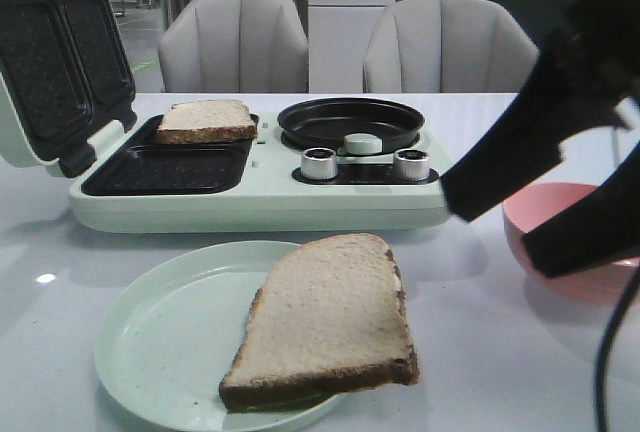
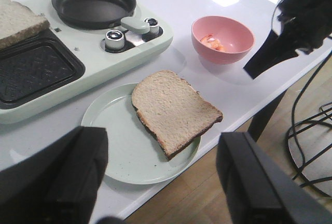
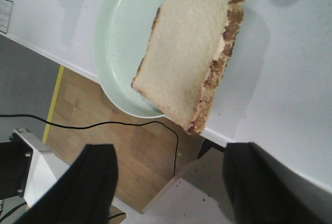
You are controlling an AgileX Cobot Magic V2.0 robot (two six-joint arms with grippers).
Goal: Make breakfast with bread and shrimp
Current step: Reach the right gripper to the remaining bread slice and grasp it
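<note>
A dining-room setup, likely staged in a lab: two padded grey chairs (image 1: 233, 40) beyond the white worktop (image 1: 520, 352), a breakfast maker (image 1: 260, 167), and loose cables (image 2: 306, 130) on the wooden floor.

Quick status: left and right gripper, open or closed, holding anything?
Left gripper: open, empty, pointing toward the plate with the bread slice.
Right gripper: open, empty.
</note>
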